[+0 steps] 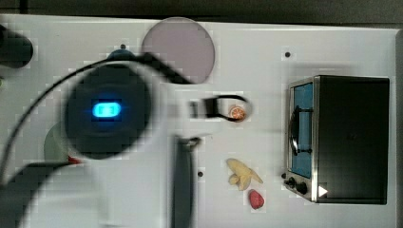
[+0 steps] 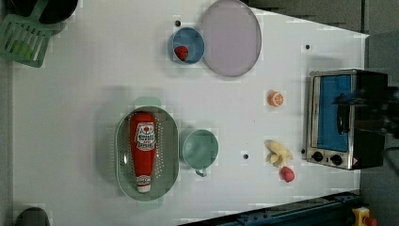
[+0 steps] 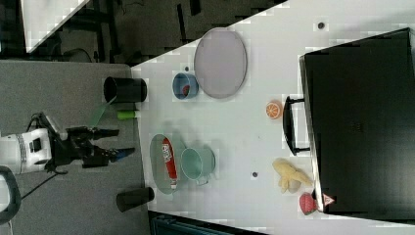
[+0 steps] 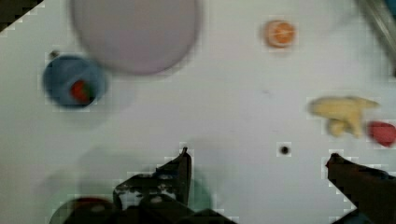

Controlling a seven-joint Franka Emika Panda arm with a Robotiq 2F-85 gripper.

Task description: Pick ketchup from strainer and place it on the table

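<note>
Top view: arm [image 1: 109, 114] hides the strainer; left view: ketchup [image 2: 143, 149] lies in the strainer [image 2: 123, 155], untouched; right view: gripper [image 3: 120, 142] hangs spread, well clear of the bottle; wrist view: fingers [image 4: 180, 170] wide apart over the table [image 4: 224, 116], so approach step, next descend and straddle the bottle.

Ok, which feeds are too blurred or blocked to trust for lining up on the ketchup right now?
Top view: the arm's blurred body covers the strainer; don't use it. Wrist view: soft and smeared, the open hand dark at the frame's edge. Left view: clearest, ketchup lying in the strainer with its label readable, soft shadow beside it. Right view: usable, but the ketchup is small.
</note>
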